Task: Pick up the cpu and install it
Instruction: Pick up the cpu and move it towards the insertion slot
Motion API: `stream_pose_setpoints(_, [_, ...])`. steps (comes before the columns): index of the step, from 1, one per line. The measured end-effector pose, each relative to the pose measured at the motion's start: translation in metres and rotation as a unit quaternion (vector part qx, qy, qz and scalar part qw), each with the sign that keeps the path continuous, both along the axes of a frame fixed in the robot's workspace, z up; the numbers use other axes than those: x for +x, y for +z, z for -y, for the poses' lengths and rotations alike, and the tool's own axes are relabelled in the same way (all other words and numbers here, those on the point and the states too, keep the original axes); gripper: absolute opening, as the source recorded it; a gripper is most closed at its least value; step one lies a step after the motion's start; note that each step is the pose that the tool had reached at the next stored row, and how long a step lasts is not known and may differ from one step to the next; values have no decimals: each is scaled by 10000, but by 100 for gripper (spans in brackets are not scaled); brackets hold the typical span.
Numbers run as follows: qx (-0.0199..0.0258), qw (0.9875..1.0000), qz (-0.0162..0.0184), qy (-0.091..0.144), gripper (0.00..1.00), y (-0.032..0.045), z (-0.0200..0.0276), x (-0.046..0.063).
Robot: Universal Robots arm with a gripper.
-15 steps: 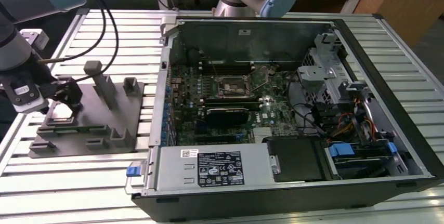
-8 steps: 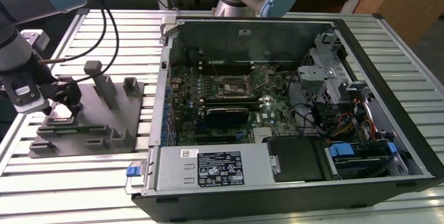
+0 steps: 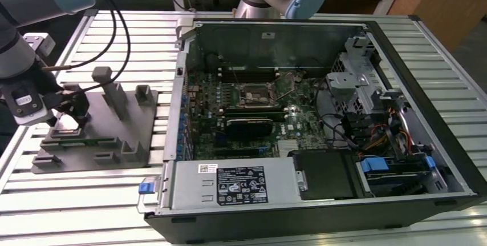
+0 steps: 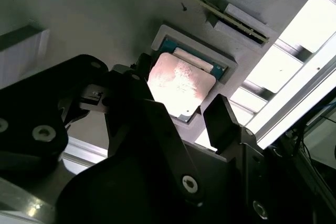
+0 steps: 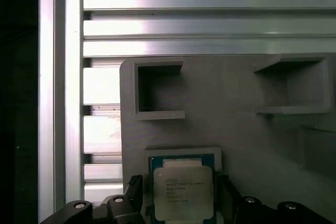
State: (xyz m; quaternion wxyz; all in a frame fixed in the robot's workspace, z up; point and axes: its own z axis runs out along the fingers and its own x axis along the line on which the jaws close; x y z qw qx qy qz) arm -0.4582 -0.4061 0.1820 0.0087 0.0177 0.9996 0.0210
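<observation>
- Currently the gripper (image 3: 72, 112) hangs low over a grey holder (image 3: 99, 137) at the exterior view's left, well apart from the open PC case (image 3: 320, 160).
- The cpu (image 5: 182, 192) lies flat in a shallow square pocket of that holder. In both wrist views the jaws stand apart, one on each side of it, close to its edges but w/ no clear contact.
- Risk: if the jaws close off-centre, one side prob. hits first and skews or tips the chip in its pocket. The pocket rim leaves little room for the tips, so they could catch on it.
- Risk: thin edges + smooth metal lid = little to grip, so a weak pinch could let it slip.
- Materials: cpu = flat square, silvery matte lid, green rim. Holder = matte grey plastic w/ boxy recesses. Worktop (image 3: 114, 29) = ribbed, shiny aluminium slats. Jaws = black, angular.
</observation>
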Motion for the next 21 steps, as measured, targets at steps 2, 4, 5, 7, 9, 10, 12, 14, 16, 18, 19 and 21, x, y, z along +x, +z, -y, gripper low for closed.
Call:
stream_pose_setpoints(2, [0, 10000, 0, -11, 67, 2, 0, 0])
stream_pose_setpoints(4, [-1, 10000, 1, -12, 67, 4, 1, 0])
stream_pose_setpoints(5, [-4, 10000, 0, -12, 67, 5, 1, 0])
stream_pose_setpoints(7, [-6, 10000, -1, -10, 67, 5, 2, 0])
stream_pose_setpoints(9, [-7, 10000, -1, 2, 67, 5, 7, 0])
stream_pose_setpoints(10, [-6, 10000, 0, 6, 67, 4, 7, 0])
stream_pose_setpoints(12, [-6, 10000, 0, 10, 67, 3, 8, 3])
stream_pose_setpoints(14, [-6, 10000, 0, 11, 66, 3, 8, 7])
stream_pose_setpoints(16, [-6, 10000, -1, 11, 59, 5, 8, 10])
stream_pose_setpoints(18, [-6, 10000, -1, 11, 59, 6, 8, 11])
stream_pose_setpoints(19, [-6, 10000, 0, 11, 59, 6, 8, 11])
stream_pose_setpoints(21, [-6, 10000, -1, 11, 59, 6, 8, 11])
